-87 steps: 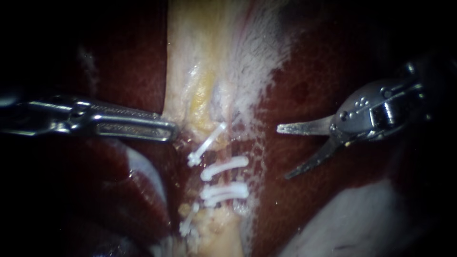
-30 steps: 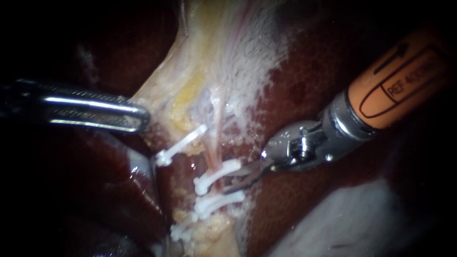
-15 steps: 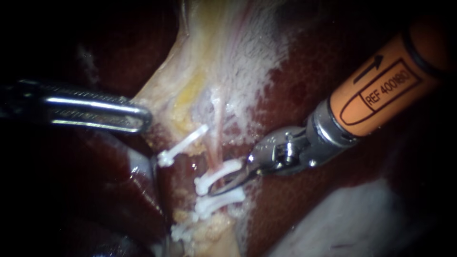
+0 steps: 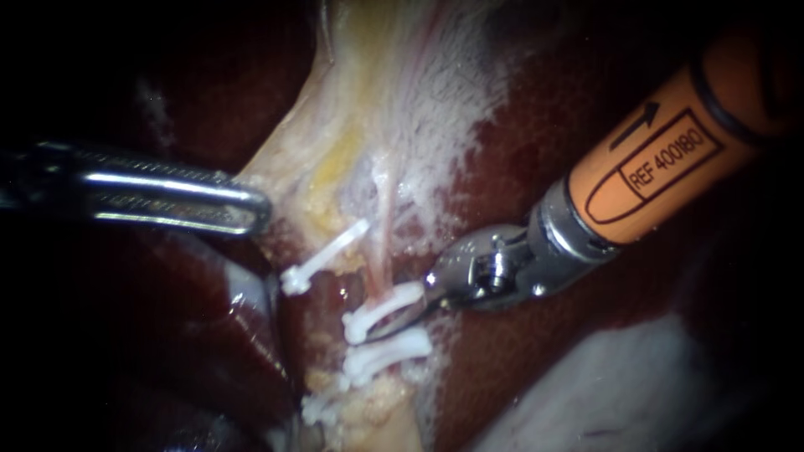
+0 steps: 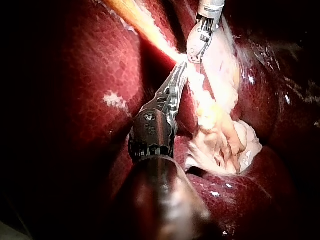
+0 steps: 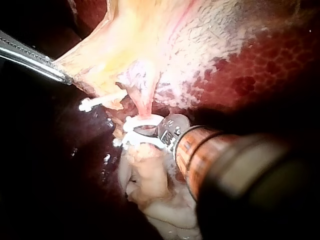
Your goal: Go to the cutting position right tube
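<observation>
A thin pink tube (image 4: 381, 251) runs down the pale tissue and carries three white clips, an upper clip (image 4: 387, 303) and two lower clips close together. My right instrument (image 4: 398, 322), on an orange shaft, has its blades open in the gap between the upper clip and the lower two, at the tube. The right wrist view shows the same: its blades (image 6: 146, 132) lie between the clips at the tube (image 6: 142, 102). My left instrument (image 4: 247, 208) is shut on the edge of the pale tissue (image 4: 335, 142) and holds it stretched to the left. Its jaws (image 5: 178, 79) show in its wrist view too.
Another white clip (image 4: 322, 255) lies slanted on the left tube, and one more clip (image 4: 322, 408) sits lower down. Dark red liver (image 4: 536, 167) surrounds the field. A pale lobe (image 4: 620, 393) lies at the lower right.
My right instrument came in from the right, narrowed its blades and slid them between the upper clip and the lower two. My left instrument drew the pale tissue leftward, then held still.
</observation>
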Controlling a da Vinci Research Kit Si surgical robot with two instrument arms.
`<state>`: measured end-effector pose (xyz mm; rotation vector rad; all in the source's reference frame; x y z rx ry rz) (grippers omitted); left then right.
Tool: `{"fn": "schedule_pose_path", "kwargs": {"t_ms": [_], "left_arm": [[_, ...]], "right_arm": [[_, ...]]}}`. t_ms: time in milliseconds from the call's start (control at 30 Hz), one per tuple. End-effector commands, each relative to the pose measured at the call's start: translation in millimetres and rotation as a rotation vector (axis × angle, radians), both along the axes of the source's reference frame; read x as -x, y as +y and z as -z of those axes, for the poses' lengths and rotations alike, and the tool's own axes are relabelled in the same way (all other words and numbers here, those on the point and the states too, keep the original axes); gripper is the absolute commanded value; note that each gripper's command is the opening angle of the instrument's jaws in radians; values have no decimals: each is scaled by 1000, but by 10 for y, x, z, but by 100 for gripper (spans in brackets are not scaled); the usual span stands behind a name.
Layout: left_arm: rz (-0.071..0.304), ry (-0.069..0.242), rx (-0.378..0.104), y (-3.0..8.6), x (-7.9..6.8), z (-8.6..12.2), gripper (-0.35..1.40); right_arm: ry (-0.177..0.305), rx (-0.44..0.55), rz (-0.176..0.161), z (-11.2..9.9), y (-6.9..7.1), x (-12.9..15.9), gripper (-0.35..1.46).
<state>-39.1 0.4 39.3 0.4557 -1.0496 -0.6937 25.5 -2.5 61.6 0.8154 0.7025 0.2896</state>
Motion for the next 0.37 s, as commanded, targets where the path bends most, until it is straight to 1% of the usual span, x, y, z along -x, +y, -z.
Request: {"fn": "schedule_pose_path", "kwargs": {"t_ms": [33,367], "left_arm": [[0,0,0,0,0,0,-35],[0,0,0,0,0,-1,-35]], "right_arm": [[0,0,2,0,0,0,23],[1,0,4,0,0,0,24]]}}
